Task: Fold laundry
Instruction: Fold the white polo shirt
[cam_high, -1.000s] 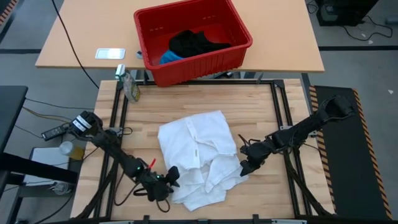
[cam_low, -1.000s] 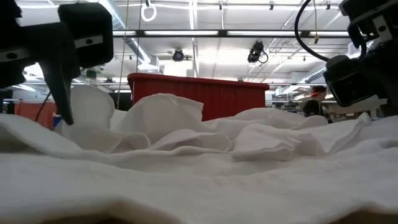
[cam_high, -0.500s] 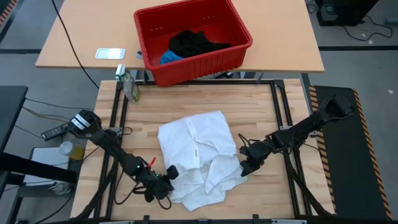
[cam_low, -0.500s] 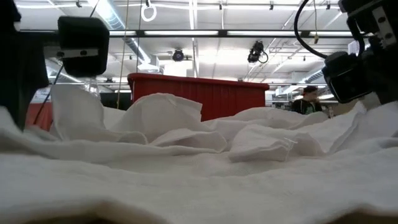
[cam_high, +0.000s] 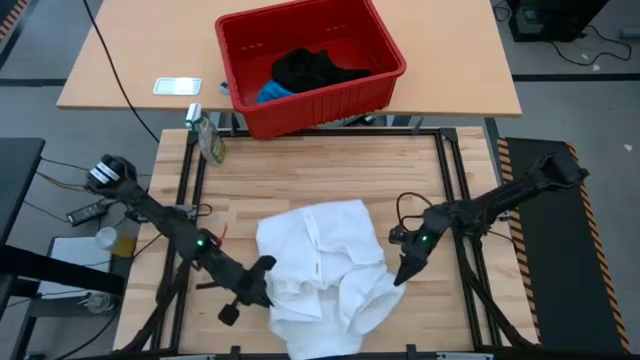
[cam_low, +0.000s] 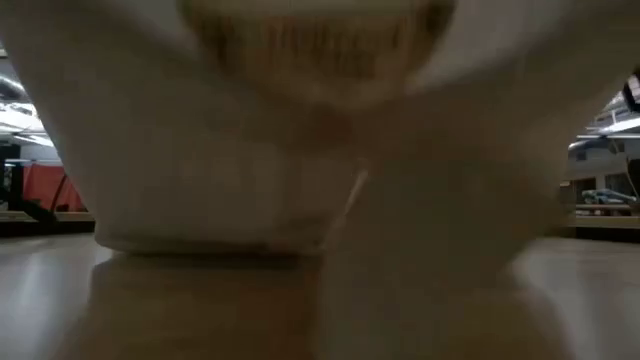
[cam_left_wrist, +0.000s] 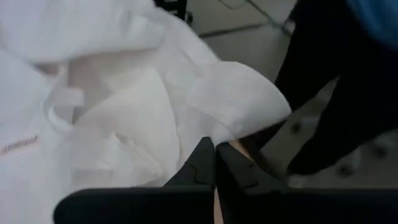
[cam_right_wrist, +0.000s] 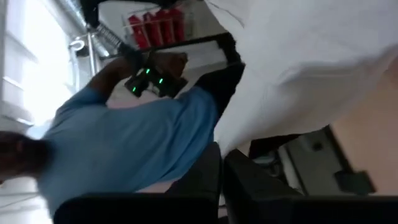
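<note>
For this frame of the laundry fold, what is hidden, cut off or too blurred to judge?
- Low view: the white garment hangs blurred right at the lens and blocks the basket and both arms.
- High view: the white garment's lower edge is cut off by the picture's bottom.
- High view: the blue garment in the red basket lies mostly under the black garment and behind the wall.
- Right wrist view: a person's blue shirt is blurred and fills much of the picture.

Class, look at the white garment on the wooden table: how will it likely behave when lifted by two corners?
The white garment looks floppy: it lies in soft creases, so it would probably sag between the left claw and right claw. It seems light, bunching easily. Loose folds may slip out of shape.
</note>
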